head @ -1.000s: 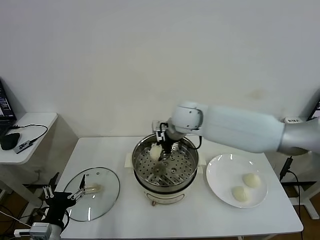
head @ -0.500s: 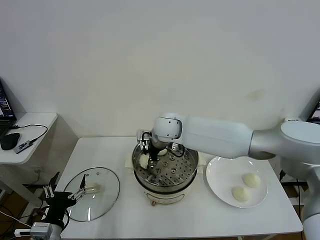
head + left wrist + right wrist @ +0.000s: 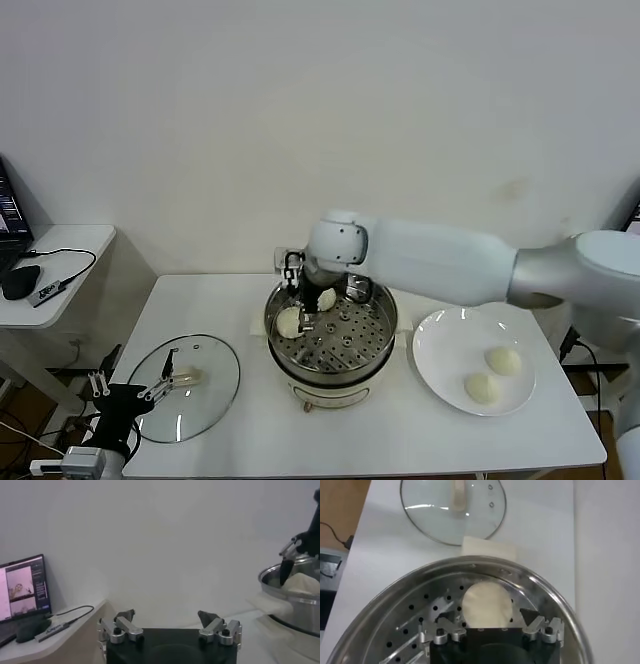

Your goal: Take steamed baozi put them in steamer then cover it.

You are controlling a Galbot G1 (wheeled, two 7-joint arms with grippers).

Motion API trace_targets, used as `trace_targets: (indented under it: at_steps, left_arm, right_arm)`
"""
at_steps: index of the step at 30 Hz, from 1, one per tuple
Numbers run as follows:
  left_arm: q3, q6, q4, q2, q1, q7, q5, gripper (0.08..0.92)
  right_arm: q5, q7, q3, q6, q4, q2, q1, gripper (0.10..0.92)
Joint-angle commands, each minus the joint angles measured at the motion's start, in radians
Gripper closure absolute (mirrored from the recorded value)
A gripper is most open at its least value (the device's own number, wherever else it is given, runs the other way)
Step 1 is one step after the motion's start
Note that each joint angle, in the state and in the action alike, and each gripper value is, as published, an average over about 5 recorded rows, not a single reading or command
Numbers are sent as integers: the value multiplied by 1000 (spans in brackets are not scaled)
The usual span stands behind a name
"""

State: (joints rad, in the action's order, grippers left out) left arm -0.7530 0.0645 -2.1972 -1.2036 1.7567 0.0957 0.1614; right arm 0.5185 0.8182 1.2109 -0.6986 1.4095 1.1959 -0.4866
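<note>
Over the steamer point(image 3: 331, 336), the right gripper point(image 3: 300, 297) had just spread its jaws, dropping a second baozi point(image 3: 289, 321); the left gripper point(image 3: 128, 392) sat idle, jaws open.

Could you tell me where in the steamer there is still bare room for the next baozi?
The steamer floor is bare on its plate side and front. It is crowded at the far lid-side: two baozi lie there, with the open right gripper above them. The left gripper is parked high beside the lid.

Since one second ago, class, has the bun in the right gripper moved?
Yes. The bun went from mid-steamer toward the glass lid side and lies released.
</note>
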Motion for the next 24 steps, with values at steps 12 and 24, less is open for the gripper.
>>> trace_targets:
  at_steps: [12, 24]
  left_arm:
    - [18, 0, -7, 7, -3, 0, 1, 177]
    - [41, -2, 9, 1, 3, 1, -12, 177]
  right_arm:
    - [-350, 287, -60, 286, 310, -732, -59, 203]
    - [-596, 316, -393, 411, 338, -943, 442, 203]
